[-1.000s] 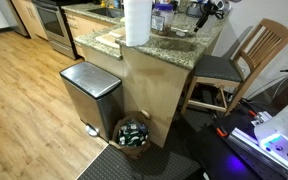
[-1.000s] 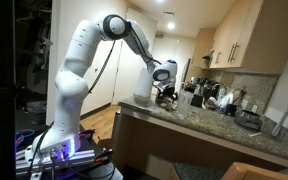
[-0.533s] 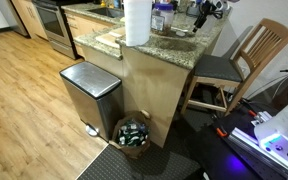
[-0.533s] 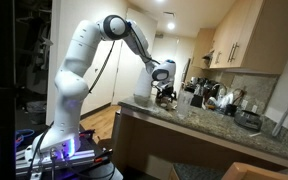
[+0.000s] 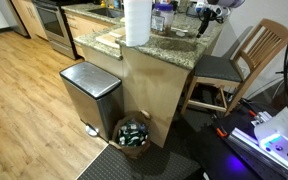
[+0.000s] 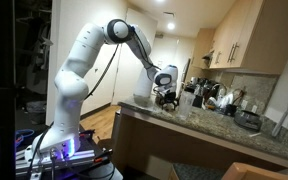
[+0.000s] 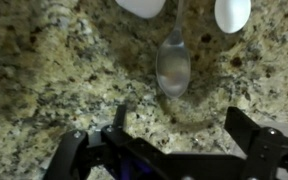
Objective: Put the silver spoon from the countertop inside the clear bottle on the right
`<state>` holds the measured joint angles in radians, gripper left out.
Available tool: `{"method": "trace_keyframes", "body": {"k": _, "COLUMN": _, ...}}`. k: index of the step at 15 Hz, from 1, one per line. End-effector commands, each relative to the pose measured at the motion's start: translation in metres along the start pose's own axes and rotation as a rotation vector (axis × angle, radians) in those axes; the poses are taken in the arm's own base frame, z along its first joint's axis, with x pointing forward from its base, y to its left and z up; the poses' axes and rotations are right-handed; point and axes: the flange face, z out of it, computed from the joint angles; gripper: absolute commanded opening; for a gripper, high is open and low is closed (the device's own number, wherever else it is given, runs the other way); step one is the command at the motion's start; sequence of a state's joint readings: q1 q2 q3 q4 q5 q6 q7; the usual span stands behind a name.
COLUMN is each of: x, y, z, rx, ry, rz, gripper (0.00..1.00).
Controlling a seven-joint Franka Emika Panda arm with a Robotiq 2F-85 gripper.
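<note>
Silver spoon [image 7: 172, 68]: lies flat on the speckled granite countertop [image 7: 44, 70], just ahead of my gripper [image 7: 179, 128]. Gripper: fingers spread wide, grasping nothing, spoon not between them.

The white arm [image 6: 82, 55] rises from its blue-lit base [image 6: 59, 150] at seven o'clock of the frame. It bends near eleven o'clock and reaches down to the centre, where the gripper [image 6: 166, 97] hangs low over the countertop [image 6: 199, 127]. Kitchen clutter [image 6: 209, 95] stands at three o'clock from the gripper, and pale wall cabinets [image 6: 239, 35] fill one o'clock.
</note>
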<state>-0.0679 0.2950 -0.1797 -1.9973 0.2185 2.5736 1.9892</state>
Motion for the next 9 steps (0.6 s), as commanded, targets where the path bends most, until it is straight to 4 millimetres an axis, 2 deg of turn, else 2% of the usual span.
{"method": "trace_keyframes", "body": {"k": 1, "x": -0.001, "y": -0.005, "z": 0.034, "rx": -0.056, "ry": 0.025, "rz": -0.012, "gripper": 1.0}}
{"method": "trace_keyframes", "body": {"k": 3, "x": -0.011, "y": -0.002, "z": 0.031, "rx": -0.079, "ry": 0.019, "rz": -0.049, "gripper": 1.0}}
{"method": "trace_keyframes", "body": {"k": 9, "x": -0.019, "y": -0.004, "z": 0.03, "rx": -0.136, "ry": -0.033, "rz": -0.106, "gripper": 1.0}}
